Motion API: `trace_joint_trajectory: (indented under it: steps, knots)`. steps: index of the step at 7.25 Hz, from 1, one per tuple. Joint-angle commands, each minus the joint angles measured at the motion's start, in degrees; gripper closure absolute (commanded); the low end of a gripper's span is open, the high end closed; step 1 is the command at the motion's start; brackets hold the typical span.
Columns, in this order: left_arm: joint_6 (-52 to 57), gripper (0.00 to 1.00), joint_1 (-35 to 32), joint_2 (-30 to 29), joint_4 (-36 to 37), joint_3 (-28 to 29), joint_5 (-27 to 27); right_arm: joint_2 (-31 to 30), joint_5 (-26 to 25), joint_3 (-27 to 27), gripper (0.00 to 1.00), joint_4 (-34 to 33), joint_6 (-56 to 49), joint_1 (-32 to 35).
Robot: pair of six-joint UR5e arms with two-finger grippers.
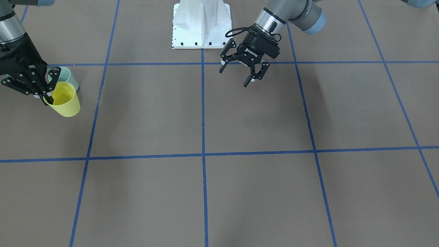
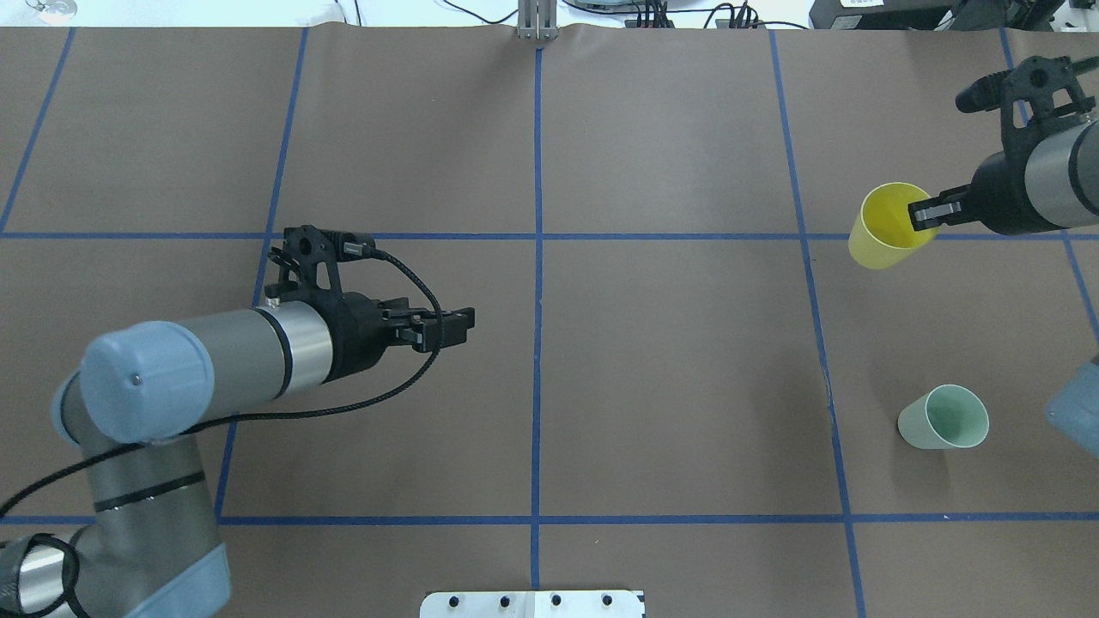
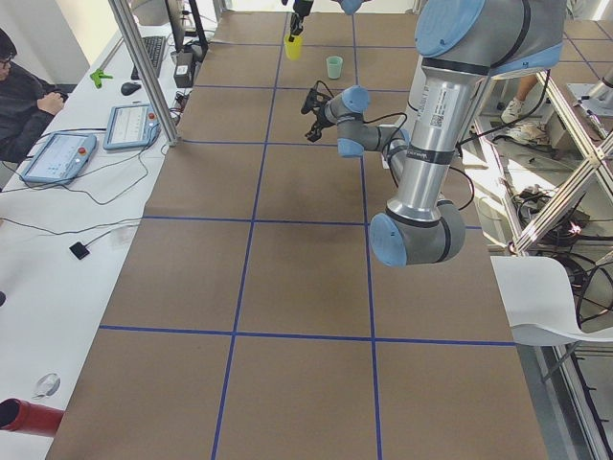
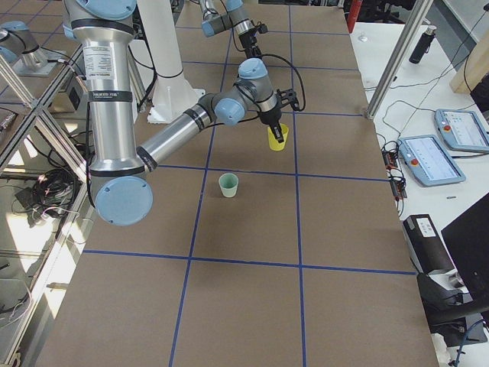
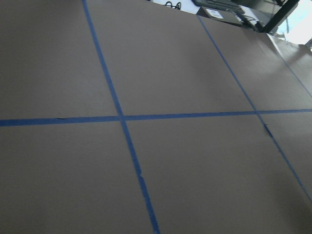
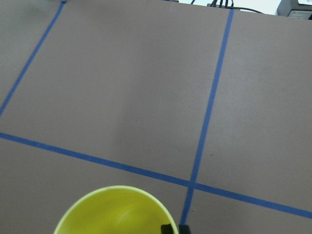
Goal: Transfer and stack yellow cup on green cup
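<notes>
Yellow cup [image 2: 889, 230] pinched at rim by right tool [image 2: 924, 212]; left tool [image 1: 238, 76] spread wide, empty.

Held cup [image 2: 876, 245] at right gripper [image 2: 920, 215], beyond free cup [image 2: 943, 418], apart; both on robot's right of table [image 2: 670, 343].

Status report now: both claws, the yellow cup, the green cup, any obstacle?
Left claw open, empty. Right claw shut on yellow cup rim. Green cup upright, apart. Nothing between them.

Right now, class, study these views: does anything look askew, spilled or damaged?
Only the yellow cup: it hangs tilted, pinched at its rim by the right hand. The green cup stands upright; nothing is spilled.
</notes>
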Motion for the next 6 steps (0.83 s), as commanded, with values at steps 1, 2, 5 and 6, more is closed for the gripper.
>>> trace_joint_trajectory:
  steps: [1,2,5,6]
  knots:
    - [3.9,0.01,-13.6,2.3,11.8,-2.8,-15.0,-8.0,-1.9,5.2,1.00,-2.8,-2.9,-0.4]
    - [8.2,0.01,-17.2,6.0,12.5,-3.7,-17.5,-10.9,-1.7,5.5,1.00,-0.5,-3.0,-0.8]
    - [10.4,0.01,-21.1,9.7,12.6,-6.1,-22.1,-20.4,-0.7,3.8,1.00,17.0,3.4,-6.9]
    - [10.4,0.01,-22.3,9.7,12.6,-6.1,-23.8,-20.4,-3.1,3.8,1.00,17.5,9.0,-11.4]
